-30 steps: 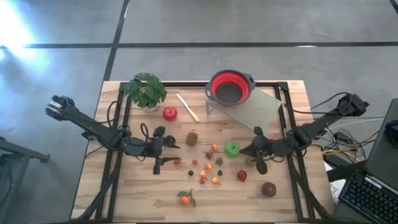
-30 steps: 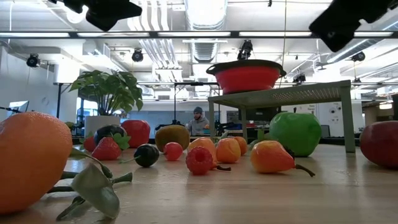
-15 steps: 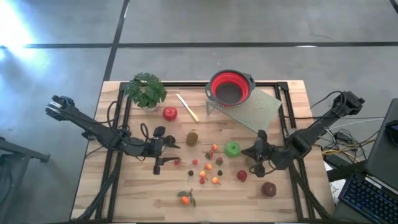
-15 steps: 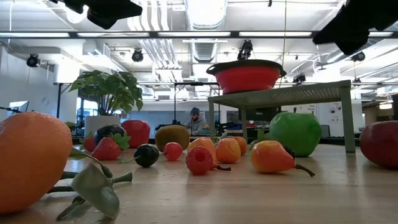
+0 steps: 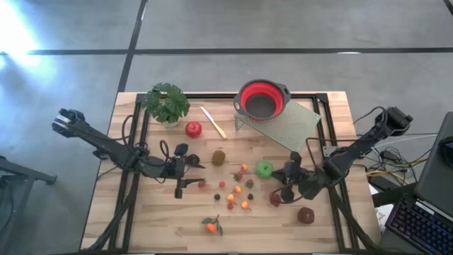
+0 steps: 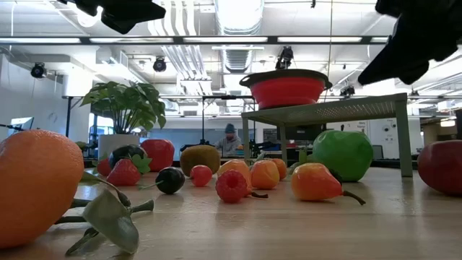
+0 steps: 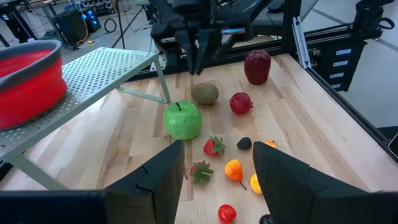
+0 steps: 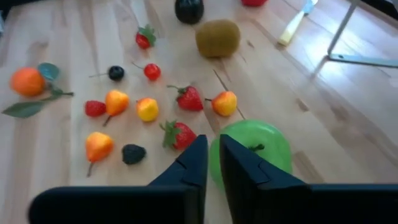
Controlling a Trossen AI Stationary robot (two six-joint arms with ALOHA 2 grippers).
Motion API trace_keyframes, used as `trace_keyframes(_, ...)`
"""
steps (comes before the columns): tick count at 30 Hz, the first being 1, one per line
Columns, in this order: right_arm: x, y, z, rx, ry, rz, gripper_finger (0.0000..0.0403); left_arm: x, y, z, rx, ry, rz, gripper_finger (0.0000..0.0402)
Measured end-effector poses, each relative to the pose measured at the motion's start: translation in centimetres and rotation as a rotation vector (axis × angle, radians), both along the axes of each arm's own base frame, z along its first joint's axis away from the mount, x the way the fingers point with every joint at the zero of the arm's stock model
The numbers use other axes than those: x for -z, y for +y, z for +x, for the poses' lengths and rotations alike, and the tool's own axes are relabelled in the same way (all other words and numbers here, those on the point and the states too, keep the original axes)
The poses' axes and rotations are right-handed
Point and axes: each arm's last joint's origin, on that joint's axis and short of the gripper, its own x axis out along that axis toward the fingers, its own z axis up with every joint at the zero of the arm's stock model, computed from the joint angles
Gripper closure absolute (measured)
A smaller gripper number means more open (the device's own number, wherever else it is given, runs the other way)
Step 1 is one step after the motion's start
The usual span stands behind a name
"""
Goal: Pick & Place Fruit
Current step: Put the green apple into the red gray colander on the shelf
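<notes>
1. High view: the left fingers (image 5: 185, 176) stand partly apart and hold nothing, hovering over the worktop (image 5: 141, 219) left of the scattered small fruit. The right fingers (image 5: 287, 185) hang between the green apple (image 5: 264, 168) and a red fruit (image 5: 274, 200); their gap cannot be told from here. A kiwi (image 5: 219, 157) lies mid-worktop, a red apple (image 5: 193, 129) near the plant (image 5: 165, 103), a tangerine (image 5: 211, 226) at the near edge, a dark red fruit (image 5: 306, 214) to the right. A red bowl (image 5: 262, 99) sits on a mesh rack (image 5: 283, 122); a knife (image 5: 212, 122) lies beside it.
2. Low view: the tangerine (image 6: 36, 184) fills the left foreground; the green apple (image 6: 342, 153) stands by the rack's leg (image 6: 404, 141); small orange and red berries (image 6: 249, 177) lie between. Both arms show only as dark shapes at the top.
3. Left wrist view: the left fingers (image 7: 161, 177), spread with nothing between, face the green apple (image 7: 182, 119), a second kiwi (image 7: 204, 93) and strawberries (image 7: 209, 158); the right gripper (image 7: 198, 53) hangs above the kiwi.
4. Right wrist view: the right fingers (image 8: 196, 163) are nearly shut, a narrow slit between them, empty, just above the green apple (image 8: 261, 152); strawberries (image 8: 183, 115) and berries (image 8: 124, 112) lie beyond.
</notes>
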Motion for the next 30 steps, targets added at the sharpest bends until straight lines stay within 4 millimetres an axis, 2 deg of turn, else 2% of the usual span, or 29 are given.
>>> trace_keyframes(7,1.6,-0.4,1.0,0.064,0.055,-0.01,0.0281,0.0,0.0,0.0,0.0,0.0,-0.003,0.0204)
trace_keyframes(13,2.5,-0.3,1.4,0.102,0.071,-0.005,0.0251,0.0,0.0,0.0,-0.001,0.0,-0.006,0.0204)
trace_keyframes(20,3.5,-0.4,1.8,0.136,0.094,-0.05,0.0243,0.0,0.0,0.0,0.0,0.0,-0.008,0.0204)
trace_keyframes(30,4.3,-0.2,2.4,0.141,0.089,-0.063,0.0279,0.0,0.0,0.0,0.0,0.001,-0.008,0.0204)
